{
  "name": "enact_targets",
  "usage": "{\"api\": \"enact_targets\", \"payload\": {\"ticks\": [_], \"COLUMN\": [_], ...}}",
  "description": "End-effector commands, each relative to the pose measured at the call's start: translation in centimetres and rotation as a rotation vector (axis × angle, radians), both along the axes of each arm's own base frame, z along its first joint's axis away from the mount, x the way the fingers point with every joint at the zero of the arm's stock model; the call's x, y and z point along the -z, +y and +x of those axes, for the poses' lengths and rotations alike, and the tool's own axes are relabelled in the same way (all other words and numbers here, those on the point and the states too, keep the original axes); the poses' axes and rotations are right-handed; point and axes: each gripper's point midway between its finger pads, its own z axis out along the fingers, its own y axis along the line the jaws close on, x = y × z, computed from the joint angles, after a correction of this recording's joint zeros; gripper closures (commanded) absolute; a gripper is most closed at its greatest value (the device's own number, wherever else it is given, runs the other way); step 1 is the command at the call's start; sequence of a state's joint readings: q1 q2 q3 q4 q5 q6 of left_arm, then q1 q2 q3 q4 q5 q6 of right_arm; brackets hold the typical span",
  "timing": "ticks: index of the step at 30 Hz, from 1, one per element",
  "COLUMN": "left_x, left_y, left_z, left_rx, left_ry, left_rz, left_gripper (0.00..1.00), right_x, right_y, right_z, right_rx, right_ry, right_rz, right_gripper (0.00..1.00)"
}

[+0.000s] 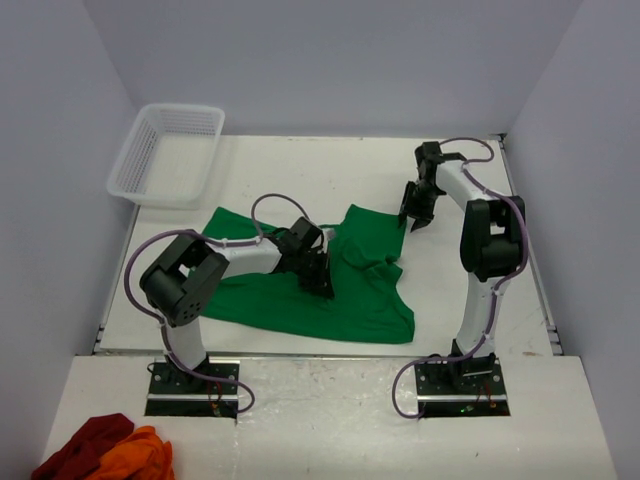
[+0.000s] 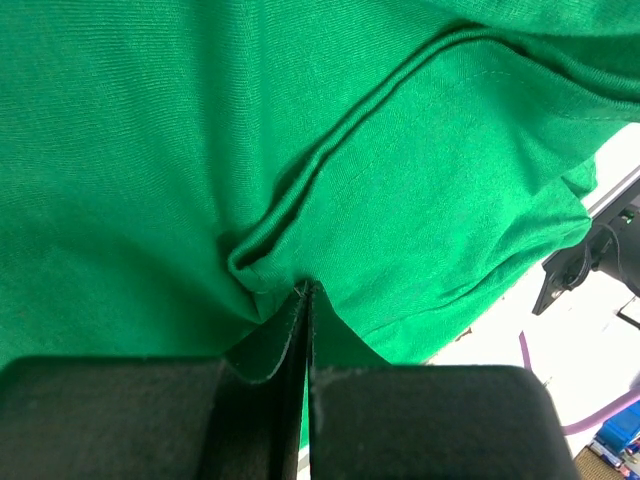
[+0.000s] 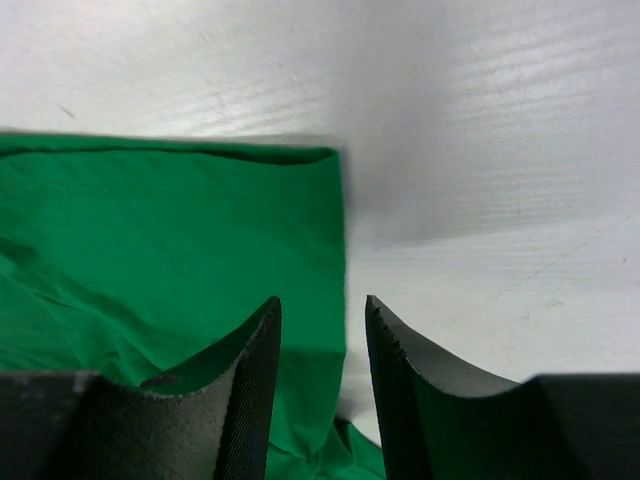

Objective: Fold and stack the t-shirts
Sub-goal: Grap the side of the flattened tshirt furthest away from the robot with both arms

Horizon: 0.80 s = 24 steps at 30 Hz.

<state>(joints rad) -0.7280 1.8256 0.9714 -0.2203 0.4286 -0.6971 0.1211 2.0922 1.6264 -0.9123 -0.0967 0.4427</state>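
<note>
Across the middle of the white surface (image 1: 300,170): one bright green t-shirt (image 1: 265,305), lying loose and rumpled, not yet folded, with a sleeve or corner reaching toward the far right.

Down on the middle of the shirt: the left pincer (image 1: 318,272), clamped fully together on a raised pinch of green cloth. Seen from its wrist, a ridge of fabric running up and away from the closed tips.

At the far right corner of the shirt: the right pincer (image 1: 415,215), pointing down, partly parted and holding nothing. Seen from its wrist, one tip over the green hem, the other over bare white, the straight cloth edge just below the gap. Contact with the cloth there: impossible to tell.

Far left: a white mesh basket (image 1: 155,195), apart from the shirt. Near left, off the surface beside the left arm's base: a dark red cloth (image 1: 85,445) and an orange cloth (image 1: 140,455) bunched together, no part of this job.

Step in hand, by the look of it: getting two holds on the shirt in order to spread or fold it, one hold made, the other not yet. Next move likely to call for lowering the right pincer to straddle the hem, closing on a single layer, and for opening the left pincer and closing it again to renew its hold. Stacking judged a long way off.
</note>
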Motion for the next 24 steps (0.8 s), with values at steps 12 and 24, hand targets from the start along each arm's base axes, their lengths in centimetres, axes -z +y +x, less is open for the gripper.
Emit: {"api": "enact_targets", "payload": {"ticks": [12,24], "left_x": [0.6,0.4], "left_y": [1.8,3.7], "left_z": [-5.2,-7.0], "left_rx": [0.017,0.003], "left_ry": [0.043,0.036], "left_rz": [0.045,0.048], "left_gripper": [1.0,1.0], "right_x": [-0.8,0.0], "right_y": [-0.2,-0.3], "right_z": [1.9,0.7], "right_rx": [-0.026,-0.049], "right_ry": [-0.006,0.038], "right_rz": [0.001,-0.001], "right_gripper": [0.59,0.59]}}
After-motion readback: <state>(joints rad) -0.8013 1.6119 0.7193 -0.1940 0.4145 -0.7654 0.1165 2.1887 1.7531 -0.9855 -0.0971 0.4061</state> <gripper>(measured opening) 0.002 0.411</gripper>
